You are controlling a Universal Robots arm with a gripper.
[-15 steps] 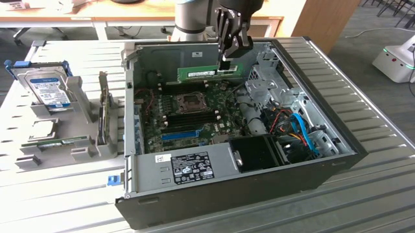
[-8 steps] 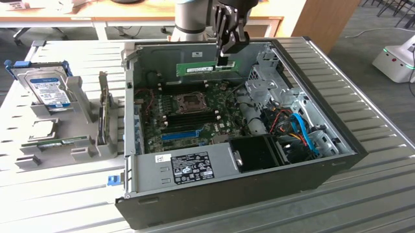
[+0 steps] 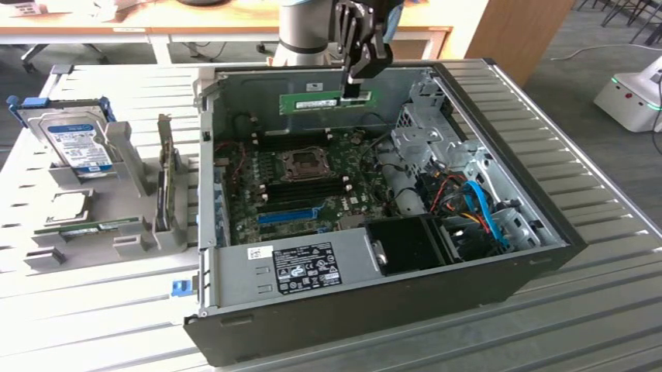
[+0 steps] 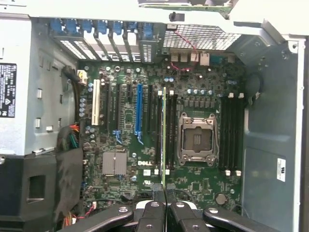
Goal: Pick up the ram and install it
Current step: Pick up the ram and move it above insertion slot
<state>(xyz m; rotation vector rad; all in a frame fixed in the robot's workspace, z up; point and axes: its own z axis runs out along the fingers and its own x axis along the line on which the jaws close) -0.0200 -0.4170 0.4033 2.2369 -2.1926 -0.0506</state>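
In the exterior view the gripper (image 3: 356, 91) hangs over the far side of the open computer case (image 3: 310, 318), which stands on the ribbed tabletop (image 3: 590, 310). Its jaws are drawn narrow and clamp the ram (image 3: 315, 101). The green stick is clear of the board and level, with its long axis running from 9 o'clock to 3 o'clock. The grip sits near its 3 o'clock end, so most of the stick reaches out toward 9 o'clock. The CPU socket (image 3: 307, 163) lies at 6 o'clock from the ram. The black memory slots (image 3: 310, 186) flank the socket and also run 9 to 3. I judge the stick already parallel to them and offset toward 12 o'clock, above the board.

In the wrist view the gripper (image 4: 163, 212) looks straight down its load. The ram (image 4: 163, 140) shows edge-on as a thin green line leading away from between the closed fingers (image 4: 153, 212). It overlies the band of memory slots (image 4: 172, 130) between the CPU socket (image 4: 198, 140) and the blue expansion slot (image 4: 139, 111), lengthwise along them. Which slot it sits over, and how high above it, I cannot tell.
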